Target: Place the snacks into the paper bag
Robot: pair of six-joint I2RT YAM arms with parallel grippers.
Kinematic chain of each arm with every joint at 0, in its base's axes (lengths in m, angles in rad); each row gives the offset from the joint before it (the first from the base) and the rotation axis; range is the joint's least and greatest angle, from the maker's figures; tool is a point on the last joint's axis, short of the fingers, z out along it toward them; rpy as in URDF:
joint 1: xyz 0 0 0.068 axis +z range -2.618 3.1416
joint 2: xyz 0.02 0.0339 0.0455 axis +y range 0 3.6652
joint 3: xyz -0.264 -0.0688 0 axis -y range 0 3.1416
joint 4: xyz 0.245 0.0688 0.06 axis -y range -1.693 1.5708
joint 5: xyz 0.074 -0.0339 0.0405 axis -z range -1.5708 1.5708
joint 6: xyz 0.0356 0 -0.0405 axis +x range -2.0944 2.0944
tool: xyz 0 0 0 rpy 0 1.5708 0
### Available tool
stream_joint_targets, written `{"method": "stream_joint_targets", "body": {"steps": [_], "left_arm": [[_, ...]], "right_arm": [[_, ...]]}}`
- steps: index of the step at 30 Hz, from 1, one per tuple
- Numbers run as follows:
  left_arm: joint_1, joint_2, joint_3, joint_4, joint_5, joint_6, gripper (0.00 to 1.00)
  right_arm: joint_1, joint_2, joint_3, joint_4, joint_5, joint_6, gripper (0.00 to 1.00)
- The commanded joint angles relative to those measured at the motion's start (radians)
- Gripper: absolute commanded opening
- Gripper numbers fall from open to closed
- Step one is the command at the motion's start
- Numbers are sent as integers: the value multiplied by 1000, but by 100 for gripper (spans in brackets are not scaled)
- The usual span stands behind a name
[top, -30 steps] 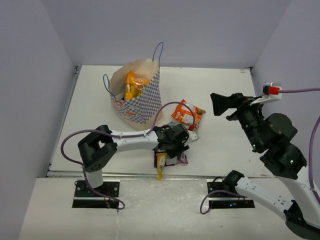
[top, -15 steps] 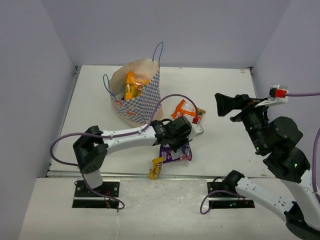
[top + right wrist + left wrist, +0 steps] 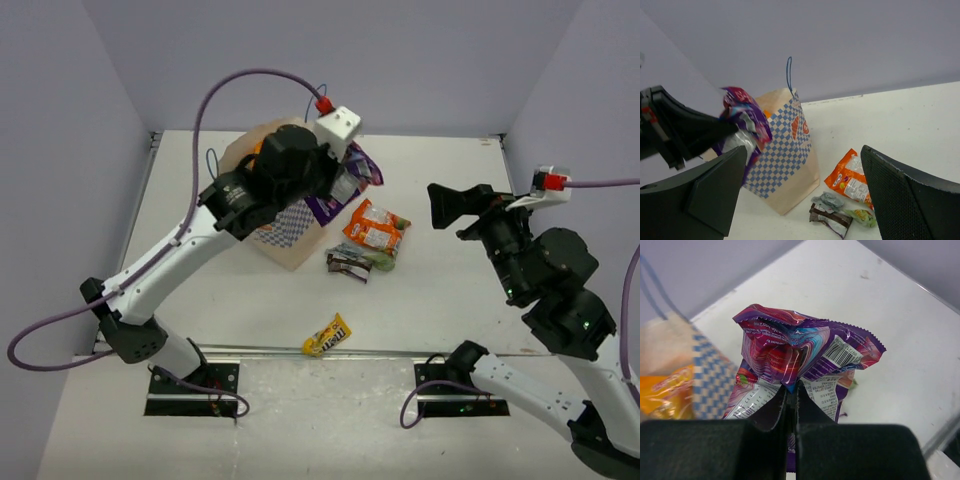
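Note:
My left gripper (image 3: 345,180) is shut on the purple packet (image 3: 790,345), pinching its middle, and holds it in the air at the right rim of the paper bag (image 3: 290,235). The white, blue-checkered paper bag (image 3: 705,375) stands upright with a yellow-orange bag (image 3: 665,395) inside. On the table right of the bag lie an orange packet (image 3: 375,228), a small green packet (image 3: 385,258) and a dark brown bar (image 3: 350,265). A small yellow packet (image 3: 328,335) rests at the table's front edge. My right gripper (image 3: 450,207) hovers open at the right, holding nothing.
The left arm (image 3: 170,260) stretches diagonally over the table's left half. The bag's blue cord handles (image 3: 789,75) stand up above its rim. Grey walls close in the table on three sides.
The left gripper shut on the purple packet near the table's front and lifted it up and back to the bag's rim. The yellow packet stayed behind at the front edge. The right arm barely moved.

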Motion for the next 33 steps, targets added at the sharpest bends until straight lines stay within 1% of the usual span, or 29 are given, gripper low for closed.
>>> {"method": "stream_joint_targets", "body": {"steps": [1,2,3,5,6,9,12,17,18,19,20,21,22,24,28,30,33], "left_arm": [[133,-30,45,-25,-81,11,0],[162,-30,50,-19,-78,1,0],[221,-25,60,-20,-68,-11,0],[275,2,102,-22,-64,-45,0],[327,13,119,-20,-78,-75,0],[407,47,166,18,-90,-121,0],[440,71,188,78,-107,-131,0],[447,133,240,87,-98,-138,0],[447,134,238,86,-103,-141,10],[447,134,234,84,-117,-149,35],[447,128,231,83,-135,-160,83],[447,120,214,90,-162,-172,97],[447,95,200,104,-164,-172,100],[447,62,170,150,-149,-177,100],[447,-28,124,179,-150,-212,100],[447,-65,99,188,-155,-236,100],[447,-162,4,224,-129,-258,100]], "right_arm": [[-3,20,29,-4,2,3,99],[-3,23,29,-4,-4,5,99],[-3,25,26,-4,-8,6,99],[-1,29,25,-4,-17,13,99],[-3,31,24,-4,-20,16,99],[-3,41,31,-3,-42,20,99],[-3,54,35,-4,-57,19,99],[-3,72,38,-4,-86,23,99],[-3,75,40,-4,-94,25,99],[-3,81,40,-3,-111,25,99],[-3,84,40,0,-125,25,99],[-3,86,40,2,-139,22,99],[-1,90,37,0,-151,20,99],[-3,97,18,-6,-211,17,99],[-1,121,-24,-70,-307,48,99],[-1,115,-83,-76,-355,56,99],[-1,88,-195,-44,-441,28,99]]}}
